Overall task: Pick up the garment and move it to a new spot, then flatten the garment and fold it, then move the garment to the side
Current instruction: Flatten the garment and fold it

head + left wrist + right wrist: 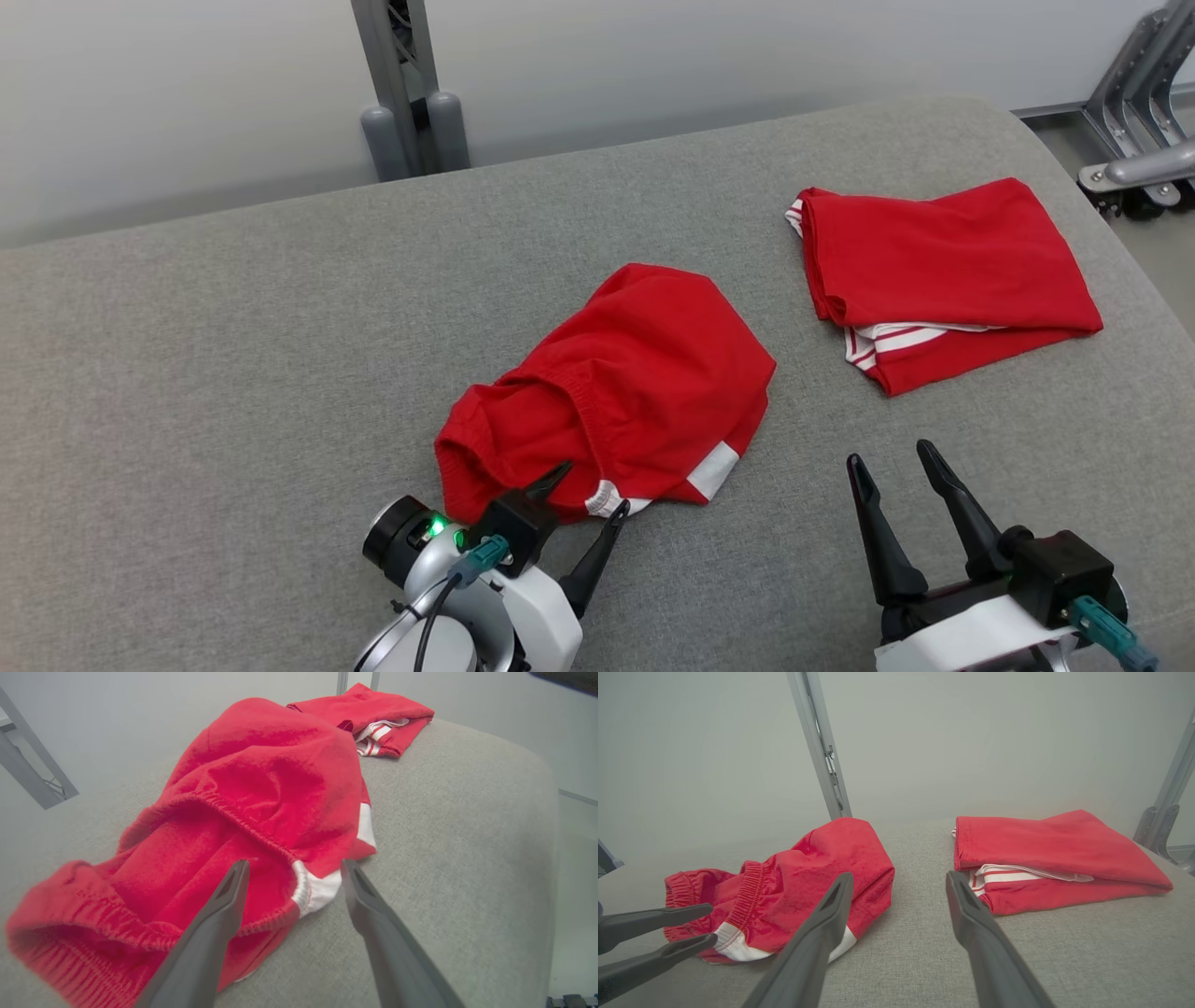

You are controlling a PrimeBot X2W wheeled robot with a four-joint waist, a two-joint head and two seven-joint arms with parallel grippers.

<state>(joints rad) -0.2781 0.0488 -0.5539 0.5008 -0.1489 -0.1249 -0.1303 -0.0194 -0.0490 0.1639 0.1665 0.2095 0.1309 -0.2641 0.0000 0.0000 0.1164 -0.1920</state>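
The left end effector [596, 486] stands wide open and empty. Its fingertips are right at the near edge of the crumpled red garment [635, 373], which lies bunched on the grey surface [233, 373] directly ahead of it. In the left wrist view the elastic waistband [243, 821] and a white-trimmed hem corner [320, 891] sit between the two fingers. I cannot tell from these angles whether either finger touches the cloth.

The right end effector [889, 453] is equally wide and holds nothing, with bare surface ahead of its tips. The crumpled garment is off to its left. A folded red garment [943, 271] lies further ahead and slightly to its right.

The step in hand looks like the first pick-up. To do it well, the left end effector should ease forward until the waistband is deep between the fingers. It should then close on that thick elastic edge rather than the loose hem, since a shallow pinch would likely slip as the cloth lifts. Lifting straight up before carrying should avoid dragging, and the path should stay clear of the folded garment.
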